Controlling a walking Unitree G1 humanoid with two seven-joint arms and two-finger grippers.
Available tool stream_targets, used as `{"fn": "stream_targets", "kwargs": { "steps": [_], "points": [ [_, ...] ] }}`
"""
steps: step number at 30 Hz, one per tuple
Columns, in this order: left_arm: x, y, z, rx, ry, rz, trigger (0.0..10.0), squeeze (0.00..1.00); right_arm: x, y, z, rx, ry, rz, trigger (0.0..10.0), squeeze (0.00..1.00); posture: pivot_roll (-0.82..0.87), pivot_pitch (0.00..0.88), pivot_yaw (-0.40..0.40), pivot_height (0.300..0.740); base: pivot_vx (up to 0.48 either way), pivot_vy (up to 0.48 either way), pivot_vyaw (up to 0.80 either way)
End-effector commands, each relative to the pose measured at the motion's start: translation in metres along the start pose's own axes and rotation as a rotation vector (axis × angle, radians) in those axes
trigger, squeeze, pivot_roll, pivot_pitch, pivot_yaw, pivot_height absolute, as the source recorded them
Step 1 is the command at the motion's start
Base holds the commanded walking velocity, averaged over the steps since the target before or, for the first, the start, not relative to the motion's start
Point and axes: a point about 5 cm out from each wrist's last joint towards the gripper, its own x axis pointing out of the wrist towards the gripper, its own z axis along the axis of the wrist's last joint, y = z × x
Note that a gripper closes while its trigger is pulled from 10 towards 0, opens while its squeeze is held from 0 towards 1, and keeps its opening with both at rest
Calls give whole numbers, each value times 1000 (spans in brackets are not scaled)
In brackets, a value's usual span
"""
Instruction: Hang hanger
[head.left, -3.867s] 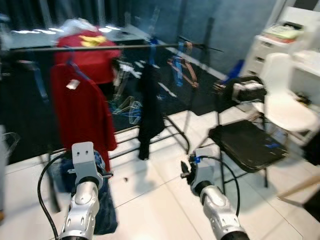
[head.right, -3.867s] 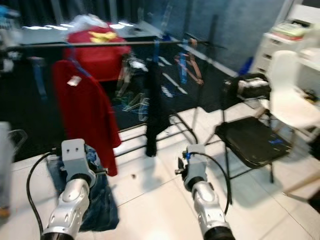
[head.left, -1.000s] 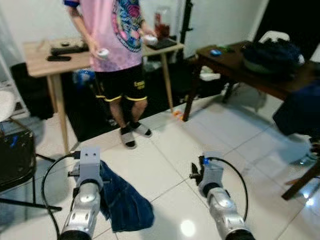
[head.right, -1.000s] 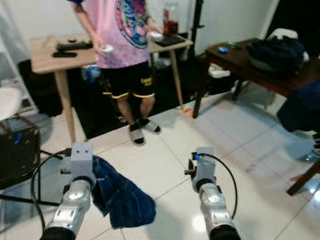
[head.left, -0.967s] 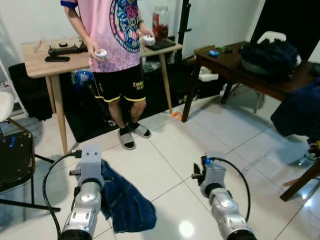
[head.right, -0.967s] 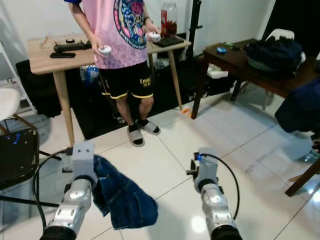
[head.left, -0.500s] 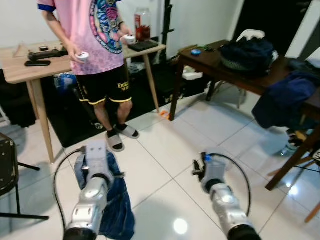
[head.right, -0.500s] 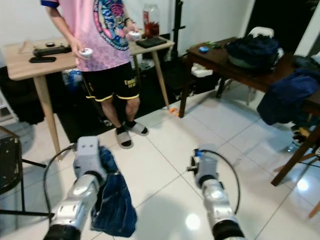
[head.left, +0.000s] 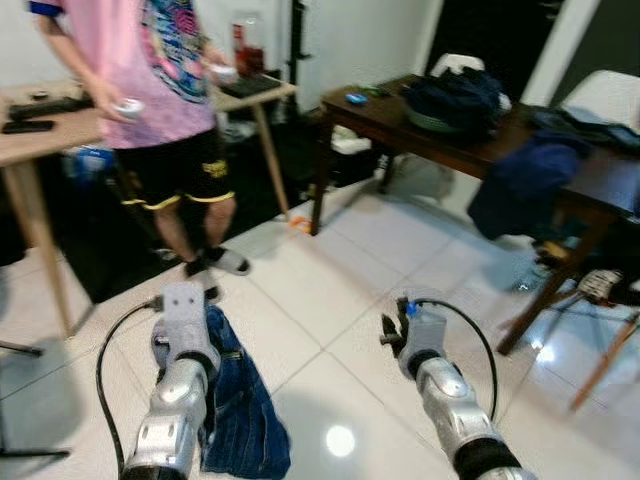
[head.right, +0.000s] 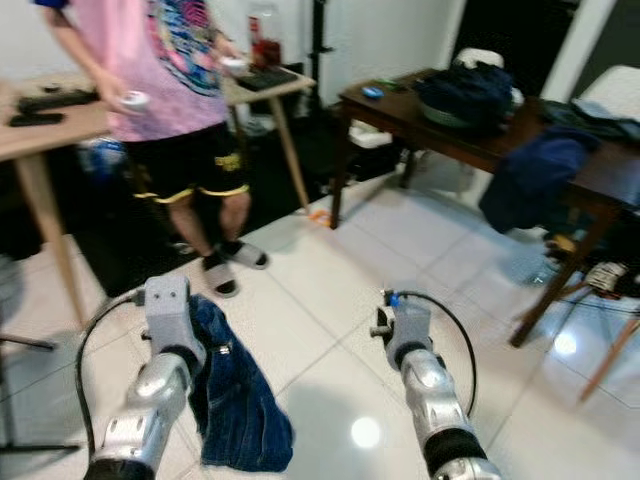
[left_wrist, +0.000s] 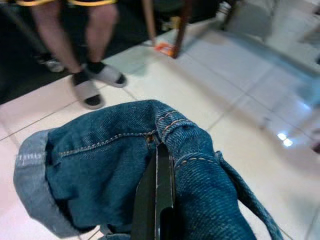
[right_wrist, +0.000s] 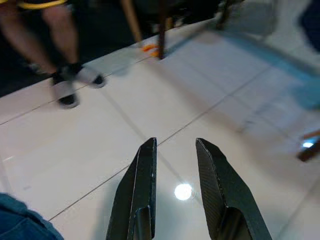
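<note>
My left gripper is shut on a pair of blue denim jeans, its black fingers pinching a fold near the seam. The jeans hang beside my left arm, low over the white tiled floor. In the right wrist view my right gripper stands open above the floor tiles with nothing between its fingers. My right arm reaches forward at about the same height as the left one.
A person in a pink shirt stands at the far left holding two controllers, by a light wooden table. A dark wooden table with a bag and a draped blue garment stands at the right.
The camera has swung to the right: the clothes rack with hangers has left the picture, the person has slid left, and the dark table has come in. The jeans stay in my left gripper.
</note>
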Motion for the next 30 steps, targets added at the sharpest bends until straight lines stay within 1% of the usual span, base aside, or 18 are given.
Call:
{"fn": "stream_targets", "kwargs": {
  "steps": [1, 7, 12, 14, 20, 25, 30],
  "points": [
    [0, 3, 9, 20, -36, 8, 10000, 0, 1, 7, -2, -8, 16, 34, 10000, 0, 55, 0, -70, 740, 0, 0, 0],
    [0, 3, 8, 3, -26, 3, 10000, 0, 2, 7, -1, -12, 17, 38, 10000, 0, 50, 0, -70, 740, 0, 0, 0],
    [0, 4, 8, 10, -25, 8, 10000, 0, 2, 6, -1, -13, 18, 38, 10000, 0, 48, 0, -67, 740, 0, 0, 0],
    [0, 5, 8, 14, -25, 9, 10000, 0, 2, 6, -1, -13, 20, 39, 10000, 0, 49, 0, -68, 740, 0, 0, -800],
    [0, 6, 8, 17, -26, 11, 10000, 0, 3, 7, -1, -13, 24, 45, 10000, 0, 53, 0, -70, 740, 0, 0, 0],
    [-1, 6, 8, 18, -28, 9, 10000, 0, 4, 7, 0, -14, 24, 49, 10000, 0, 53, 0, -71, 740, 0, 0, -800],
    [-1, 7, 8, 17, -27, 10, 10000, 0, 4, 6, 0, -16, 26, 49, 10000, 0, 52, 0, -69, 740, 0, 0, 0]
  ]
}}
